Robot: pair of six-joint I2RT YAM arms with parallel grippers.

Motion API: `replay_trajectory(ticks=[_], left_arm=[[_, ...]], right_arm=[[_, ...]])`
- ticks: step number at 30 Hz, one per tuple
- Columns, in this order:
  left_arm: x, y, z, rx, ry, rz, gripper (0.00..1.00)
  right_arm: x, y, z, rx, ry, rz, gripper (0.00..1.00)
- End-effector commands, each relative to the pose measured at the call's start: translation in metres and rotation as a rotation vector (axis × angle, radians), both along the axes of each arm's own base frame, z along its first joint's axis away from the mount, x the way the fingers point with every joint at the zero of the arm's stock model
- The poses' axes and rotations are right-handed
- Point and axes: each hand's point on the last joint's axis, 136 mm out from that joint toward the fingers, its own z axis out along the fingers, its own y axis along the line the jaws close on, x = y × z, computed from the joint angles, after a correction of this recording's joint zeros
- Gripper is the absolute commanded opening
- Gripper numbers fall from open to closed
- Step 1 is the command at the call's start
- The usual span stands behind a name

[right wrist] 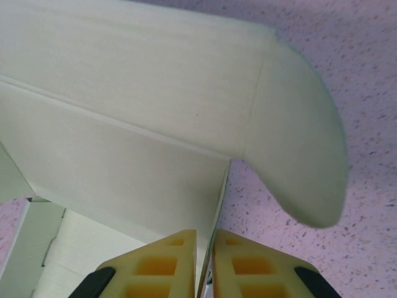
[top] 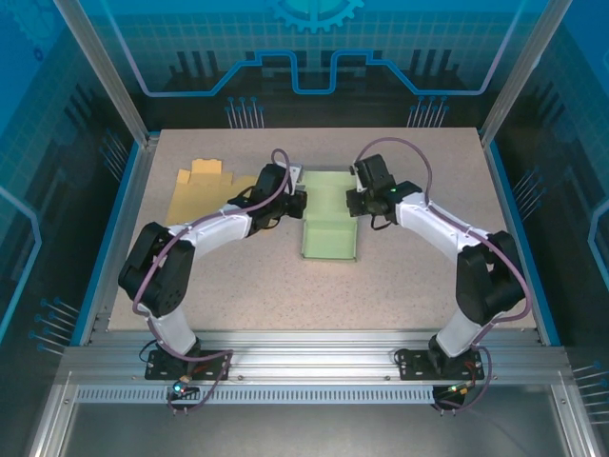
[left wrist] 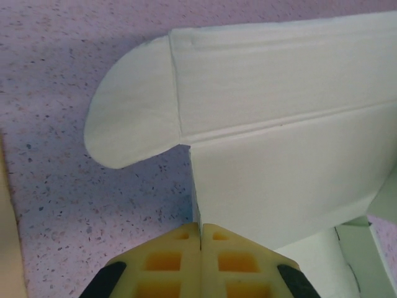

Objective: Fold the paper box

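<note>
Pinching paper box (top: 330,227) sides, left hand (top: 302,203) faces right hand (top: 351,202).

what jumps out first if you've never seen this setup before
The pale green paper box in the middle of the table catches the eye first: it is half formed, with its side walls raised. The left gripper and the right gripper each pinch the edge of one wall, one from each side. A tan cardboard blank lies flat at the far left of the table.

Matt paper box (top: 329,224), speckled table (top: 285,286)
</note>
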Motion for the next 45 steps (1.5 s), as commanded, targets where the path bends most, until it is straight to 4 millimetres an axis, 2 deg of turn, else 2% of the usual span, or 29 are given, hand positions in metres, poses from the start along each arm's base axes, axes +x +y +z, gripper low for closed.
replay_trajectory(ticks=[1,7,12,19,27,33,35,45], left_arm=[[0.008,-0.032,0.043,-0.144,-0.102,0.051,0.00],[0.013,-0.040,0.038,-0.183,-0.121,0.147,0.00],[0.006,-0.046,0.031,-0.192,-0.135,0.158,0.01],[-0.020,-0.039,0.021,-0.233,-0.168,0.165,0.01],[-0.049,-0.038,0.013,-0.222,-0.217,0.119,0.01],[-0.066,-0.042,-0.007,-0.221,-0.204,0.078,0.01],[-0.072,-0.042,-0.015,-0.210,-0.192,0.069,0.01],[-0.104,-0.042,-0.030,-0.168,-0.176,-0.006,0.06]], right_arm=[[0.011,0.032,0.030,0.044,-0.152,-0.002,0.14],[0.012,0.054,0.036,0.036,-0.246,-0.021,0.14],[0.009,0.061,0.032,0.039,-0.287,-0.016,0.14],[-0.007,0.061,0.015,0.090,-0.318,-0.015,0.13],[-0.022,0.063,0.007,0.112,-0.319,-0.032,0.14],[-0.042,0.062,0.002,0.147,-0.305,-0.052,0.15],[-0.053,0.057,-0.008,0.150,-0.281,-0.060,0.16],[-0.103,0.050,-0.033,0.154,-0.263,-0.054,0.19]])
